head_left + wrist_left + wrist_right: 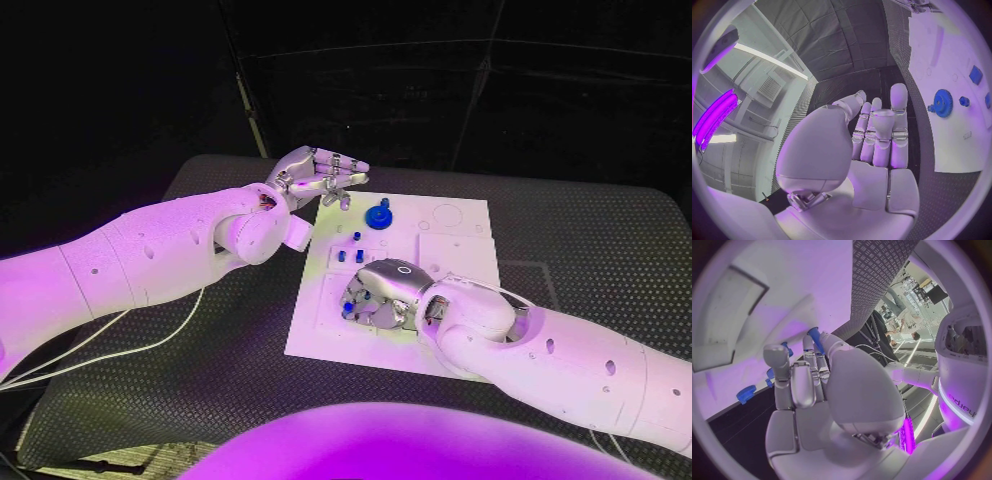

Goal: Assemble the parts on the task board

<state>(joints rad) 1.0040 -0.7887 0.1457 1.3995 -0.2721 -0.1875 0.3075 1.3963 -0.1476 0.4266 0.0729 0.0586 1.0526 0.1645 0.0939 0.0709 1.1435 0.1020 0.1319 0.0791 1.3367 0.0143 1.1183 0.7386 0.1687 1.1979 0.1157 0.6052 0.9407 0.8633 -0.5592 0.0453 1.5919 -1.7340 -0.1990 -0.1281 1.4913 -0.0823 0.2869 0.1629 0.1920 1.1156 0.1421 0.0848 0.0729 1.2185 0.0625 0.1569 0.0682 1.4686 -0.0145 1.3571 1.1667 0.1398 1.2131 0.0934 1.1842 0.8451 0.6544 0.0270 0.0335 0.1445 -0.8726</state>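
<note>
Right hand [387, 292]: lies low over the near-left part of the task board [459, 262], fingers curled downward among a cluster of small blue parts [351, 308]. Whether it pinches one or merely touches the board cannot be told; the fingers hide the contact. The right wrist view shows a blue peg [815, 337] standing just beyond the fingertips [776, 356].

Left hand [317, 176]: raised at the far-left corner of the board, fingers drawn close together and lightly bent, nothing in them.

Task board: white plate, flat in the middle of the black desk [606, 250], with shallow recesses at its far-right part.

Blue gear [379, 216]: toothed disc with a raised hub, far-left area of the board, just right of the left hand.

Small blue pegs [349, 254]: mid-left of the board, between the gear and the right hand.

Handling, as judged: parts look like rigid moulded plastic, light, smooth and likely slippery. Pinch the gear across its toothed rim or by its hub; take pegs by their sides, kept upright.
</note>
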